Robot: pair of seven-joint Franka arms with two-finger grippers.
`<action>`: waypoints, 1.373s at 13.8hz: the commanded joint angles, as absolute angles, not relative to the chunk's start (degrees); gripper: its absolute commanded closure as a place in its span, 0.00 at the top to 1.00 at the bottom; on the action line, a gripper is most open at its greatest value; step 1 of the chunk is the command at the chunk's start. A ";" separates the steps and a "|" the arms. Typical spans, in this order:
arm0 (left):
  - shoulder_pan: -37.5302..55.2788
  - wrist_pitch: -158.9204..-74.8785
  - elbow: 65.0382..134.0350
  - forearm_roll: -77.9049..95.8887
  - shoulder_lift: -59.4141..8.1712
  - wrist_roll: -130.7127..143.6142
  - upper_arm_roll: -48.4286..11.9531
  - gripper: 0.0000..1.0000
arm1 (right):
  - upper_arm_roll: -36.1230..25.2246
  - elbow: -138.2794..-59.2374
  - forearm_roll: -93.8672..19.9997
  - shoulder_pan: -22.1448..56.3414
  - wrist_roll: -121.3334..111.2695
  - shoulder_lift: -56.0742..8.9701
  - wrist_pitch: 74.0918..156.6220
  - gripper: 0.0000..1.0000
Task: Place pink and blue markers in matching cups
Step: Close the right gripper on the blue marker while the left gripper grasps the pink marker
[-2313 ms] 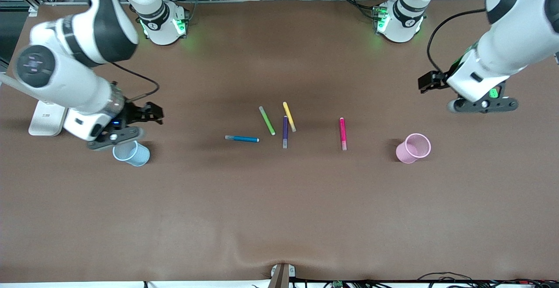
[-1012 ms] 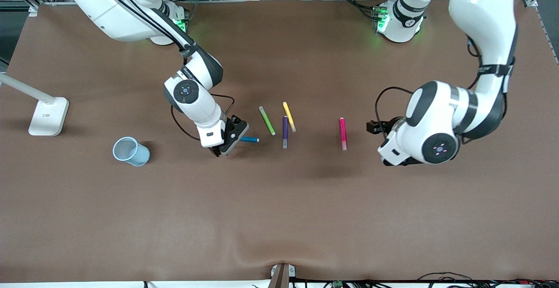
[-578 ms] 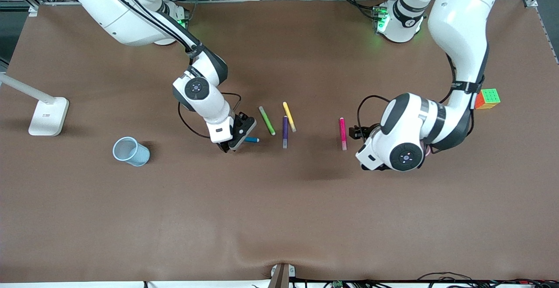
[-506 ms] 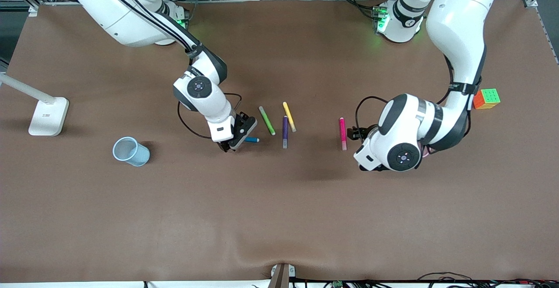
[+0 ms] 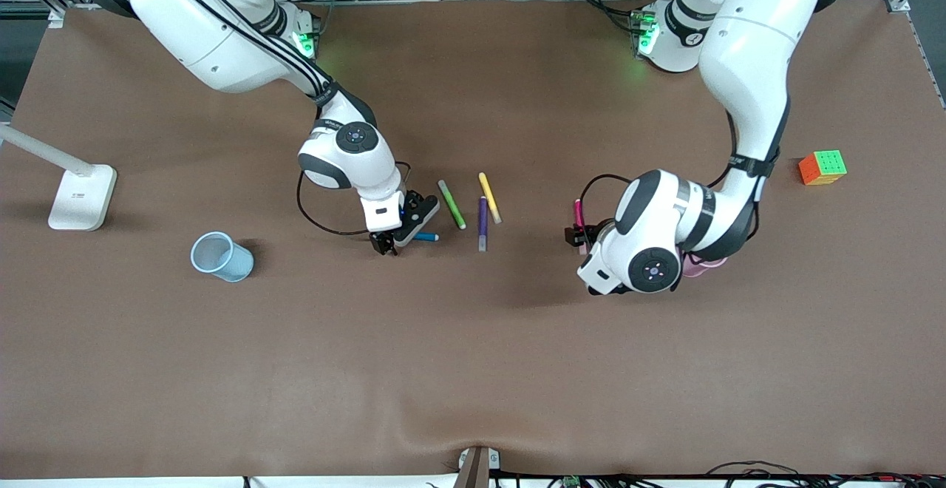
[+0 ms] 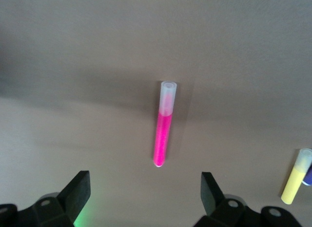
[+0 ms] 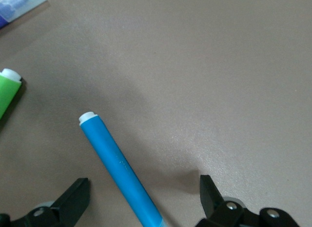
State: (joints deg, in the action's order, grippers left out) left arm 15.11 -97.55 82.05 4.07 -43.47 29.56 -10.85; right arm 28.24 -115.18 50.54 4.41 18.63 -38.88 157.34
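Observation:
The blue marker (image 5: 425,236) lies flat on the table, and my right gripper (image 5: 392,240) is low over its end toward the right arm's end of the table. In the right wrist view the blue marker (image 7: 117,166) runs between the open fingers (image 7: 78,194). The pink marker (image 5: 579,212) lies flat; my left gripper (image 5: 580,239) is open over its end nearer the front camera. In the left wrist view the pink marker (image 6: 163,132) lies just ahead of the open gripper (image 6: 145,197). The light blue cup (image 5: 222,256) stands upright. The pink cup (image 5: 698,268) is mostly hidden under the left arm.
A green marker (image 5: 451,205), a yellow marker (image 5: 489,197) and a dark purple marker (image 5: 482,223) lie between the two task markers. A coloured cube (image 5: 822,167) sits toward the left arm's end of the table. A white lamp base (image 5: 81,196) stands beside the blue cup.
Both arms have swung in from the table ends. The right gripper has come down over the blue marker. The left gripper has moved to the pink marker, and its arm now covers the pink cup.

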 commanded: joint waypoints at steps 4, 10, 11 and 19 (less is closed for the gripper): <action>15.64 -99.75 80.86 7.02 -46.32 29.62 -10.72 1.00 | 28.65 -114.70 52.73 3.52 20.39 -39.37 157.24 0.57; 15.38 -100.46 80.95 6.85 -48.51 29.27 -10.63 1.00 | 28.65 -112.77 52.65 3.43 19.17 -39.37 156.71 0.00; 15.38 -100.46 80.95 6.94 -48.78 29.27 -10.63 1.00 | 28.83 -112.15 52.65 3.25 17.59 -39.37 155.93 0.00; 15.21 -100.55 80.86 6.51 -50.89 29.18 -10.55 0.72 | 45.42 -107.23 51.77 -9.21 8.54 -38.85 132.49 0.00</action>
State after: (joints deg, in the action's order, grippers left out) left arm 14.97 -100.40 81.99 6.21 -49.66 29.46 -10.79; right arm 40.17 -108.00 51.09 -3.88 11.76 -38.50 137.02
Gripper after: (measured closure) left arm 0.159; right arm 0.824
